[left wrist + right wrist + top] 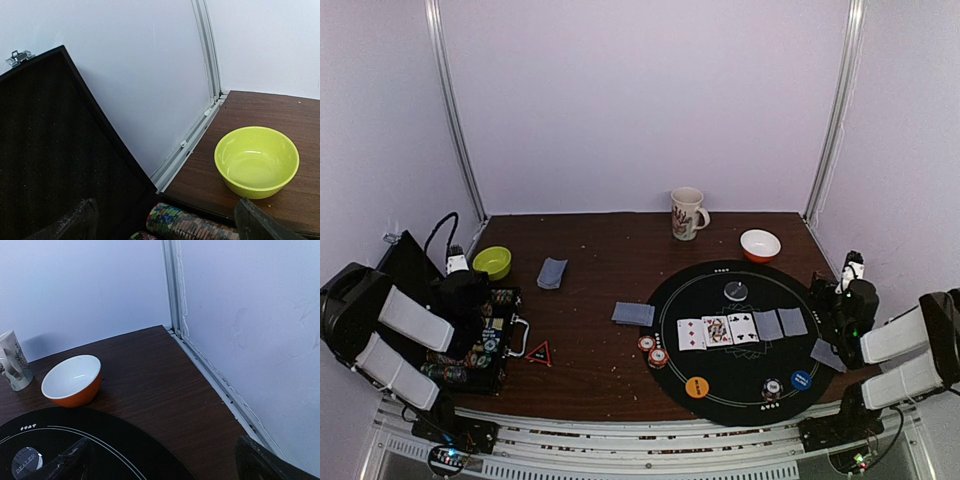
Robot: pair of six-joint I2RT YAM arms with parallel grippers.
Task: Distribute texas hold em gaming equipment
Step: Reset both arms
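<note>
On the black round mat [740,400] lie three face-up cards [717,330] and two grey-blue face-down cards [779,323]. More face-down cards lie left of the mat [633,314], on the table further left [552,272], and at the mat's right edge [825,354]. Two red-and-white chips [653,351] sit at the mat's left edge, and one [772,388] sits near its front. The clear-grey button [735,290], orange button [697,386] and blue button [801,380] lie on the mat. My left gripper [470,295] is open over rows of chips [190,225] in the case. My right gripper [832,308] is open and empty at the mat's right edge.
A black chip case [480,350] with its lid [50,150] raised stands at the left. A green bowl [256,161] sits behind it. An orange bowl [71,380] and a white patterned mug [12,362] stand at the back. A small red triangle [539,353] lies by the case.
</note>
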